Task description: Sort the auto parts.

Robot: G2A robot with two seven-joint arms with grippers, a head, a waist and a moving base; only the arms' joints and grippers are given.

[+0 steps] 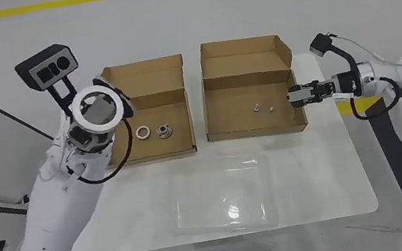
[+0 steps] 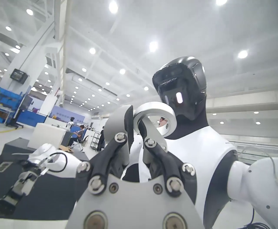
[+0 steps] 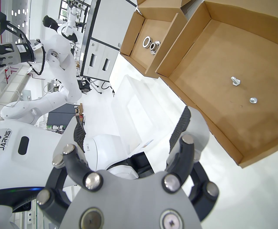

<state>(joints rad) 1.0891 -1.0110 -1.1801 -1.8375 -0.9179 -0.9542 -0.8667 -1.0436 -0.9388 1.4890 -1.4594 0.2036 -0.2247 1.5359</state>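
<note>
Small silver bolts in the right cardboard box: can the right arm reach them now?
Probably yes: the open, empty right gripper sits at the wall of the brown cardboard box, and both small silver bolts lie uncovered on its floor.

Satin, silvery metal on the large ring (image 2: pixel 154 117) pinched in the left end effector (image 2: pixel 134 117), mirror-bright on its inner face. Matt brown cardboard, plain and faintly fibrous, for the left box (image 1: pixel 144 75) at 11 o'clock on the desk (image 1: pixel 328 176) and the right box (image 1: pixel 241 56) at 1 o'clock. Polished, glinting metal on the small ring (image 1: pixel 143 132) and flanged part (image 1: pixel 164 130) in the left box; bright silvery metal on the bolts (image 1: pixel 256 105) in the right. Clear, glossy thin plastic for the tray (image 1: pixel 221 201) at 6 o'clock. Smooth white desk top with a soft sheen. Black ribbed, rubber-like pads (image 3: pixel 180 125) on the right end effector (image 3: pixel 132 123), above a brushed grey metal plate (image 3: pixel 130 206).
</note>
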